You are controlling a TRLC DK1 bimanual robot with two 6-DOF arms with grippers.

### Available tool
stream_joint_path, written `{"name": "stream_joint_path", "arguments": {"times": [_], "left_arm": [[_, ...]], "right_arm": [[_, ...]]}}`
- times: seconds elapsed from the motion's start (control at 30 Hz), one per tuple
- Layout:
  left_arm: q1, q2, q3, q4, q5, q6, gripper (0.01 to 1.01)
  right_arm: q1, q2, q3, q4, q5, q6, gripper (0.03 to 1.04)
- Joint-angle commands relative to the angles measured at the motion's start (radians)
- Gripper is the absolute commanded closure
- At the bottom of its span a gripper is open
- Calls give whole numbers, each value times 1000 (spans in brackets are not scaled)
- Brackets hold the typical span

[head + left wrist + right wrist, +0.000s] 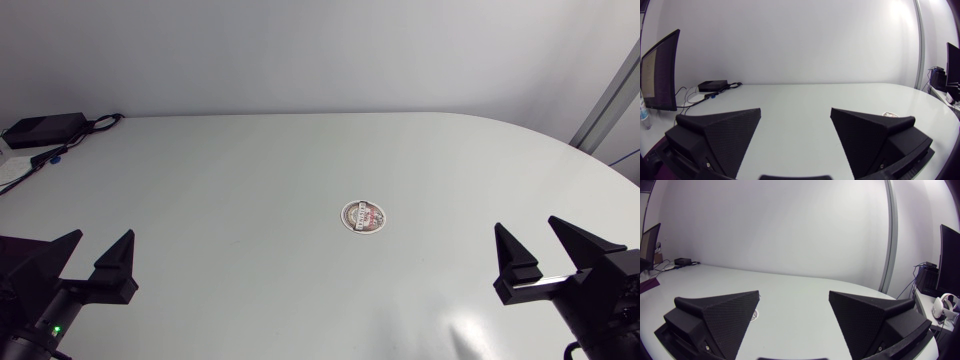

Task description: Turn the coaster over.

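A round coaster (364,216) with a white rim and a dark red and brown printed face lies flat near the middle of the white table (250,200). My left gripper (97,248) rests at the near left corner, open and empty, far from the coaster. My right gripper (547,237) rests at the near right, open and empty too. In the left wrist view the coaster (889,114) peeks out just over the outer part of the right-hand finger of my left gripper (796,114). In the right wrist view a sliver of coaster (755,314) shows beside a finger of my right gripper (794,299).
A black box with cables (42,129) sits at the far left corner of the table, also seen as the black box (713,85) ahead of the left gripper. The table's far edge curves round at the right.
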Motion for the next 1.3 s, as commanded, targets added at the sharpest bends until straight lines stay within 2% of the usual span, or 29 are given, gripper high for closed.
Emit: {"name": "stream_joint_path", "arguments": {"times": [0.0,0.23,0.5,0.67,0.83,0.97,1.07,1.13,1.2,1.27], "left_arm": [[-7,-19,51,-14,-1,-2,52],[-5,13,182,-37,-1,0,52],[-5,206,330,-46,-1,-5,52],[-56,381,422,-46,-1,-17,54],[-64,634,505,-58,4,-38,54],[-65,792,559,-97,73,-72,54],[-68,872,587,-118,122,-107,56],[-79,935,616,-132,133,-72,64],[-100,1036,662,-155,134,-17,74],[-107,1136,709,-182,153,-6,74]], "right_arm": [[8,-7,10,-1,5,9,59],[20,19,138,-35,3,9,59],[32,220,297,-53,0,11,59],[66,428,420,-55,-6,12,59],[65,660,512,-61,-26,25,59],[54,802,566,-61,-89,69,59],[42,905,618,-98,-196,105,59],[8,980,650,-98,-254,135,59],[9,1057,679,-116,-276,135,59],[8,1109,684,-108,-307,135,59]]}}
